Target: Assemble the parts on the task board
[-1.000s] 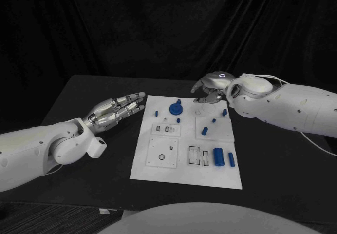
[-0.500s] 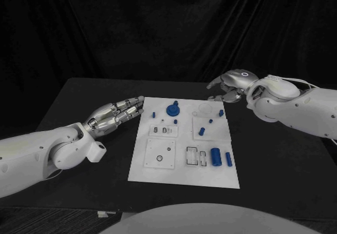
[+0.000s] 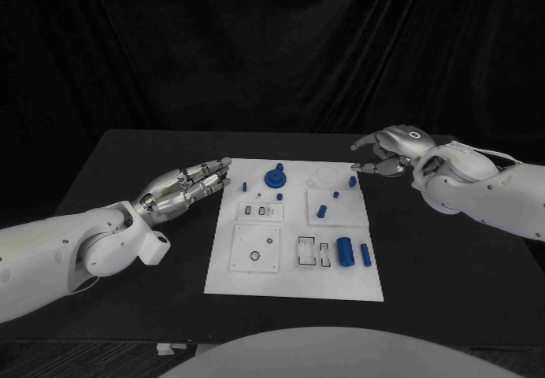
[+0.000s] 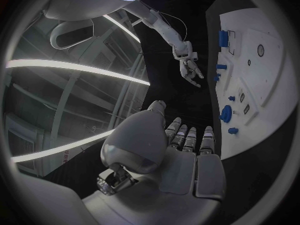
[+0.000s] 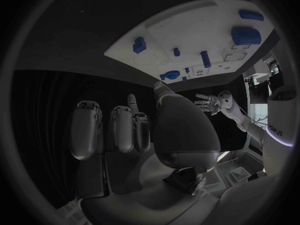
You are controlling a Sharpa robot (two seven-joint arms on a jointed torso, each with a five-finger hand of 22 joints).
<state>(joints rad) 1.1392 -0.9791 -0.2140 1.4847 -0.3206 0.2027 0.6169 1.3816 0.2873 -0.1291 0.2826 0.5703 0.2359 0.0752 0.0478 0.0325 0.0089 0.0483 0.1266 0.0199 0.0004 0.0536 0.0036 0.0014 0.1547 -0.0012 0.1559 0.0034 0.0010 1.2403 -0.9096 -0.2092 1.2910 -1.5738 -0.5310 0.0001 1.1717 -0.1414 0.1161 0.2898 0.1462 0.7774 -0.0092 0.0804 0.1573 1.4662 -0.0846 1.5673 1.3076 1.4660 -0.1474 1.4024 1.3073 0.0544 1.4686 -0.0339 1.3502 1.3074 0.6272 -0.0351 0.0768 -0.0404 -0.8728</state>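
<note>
The white task board [image 3: 256, 279] lies in the middle of the black table. On it are a round blue knob [image 3: 275, 177], two blue cylinders [image 3: 344, 252] near its right edge, and several small blue pieces such as one peg [image 3: 321, 210]. My left hand [image 3: 187, 185] hovers beside the board's left edge, fingers straight and together, holding nothing. My right hand [image 3: 386, 153] hangs just off the board's far right corner, fingers loosely bent and empty. The left wrist view shows the left hand [image 4: 181, 155], the board [image 4: 262, 45] and the knob [image 4: 226, 114]. In the right wrist view, the right hand [image 5: 137, 135] faces the board [image 5: 187, 35].
White recessed plates with slots and holes sit on the board, one square plate [image 3: 257, 248] at the near left. Black table [image 3: 454, 268] surrounds the board on all sides, and a dark curtain hangs behind it.
My right hand has drawn away from the board's far edge, moving right and off the board. The left hand has stayed about where it was.
</note>
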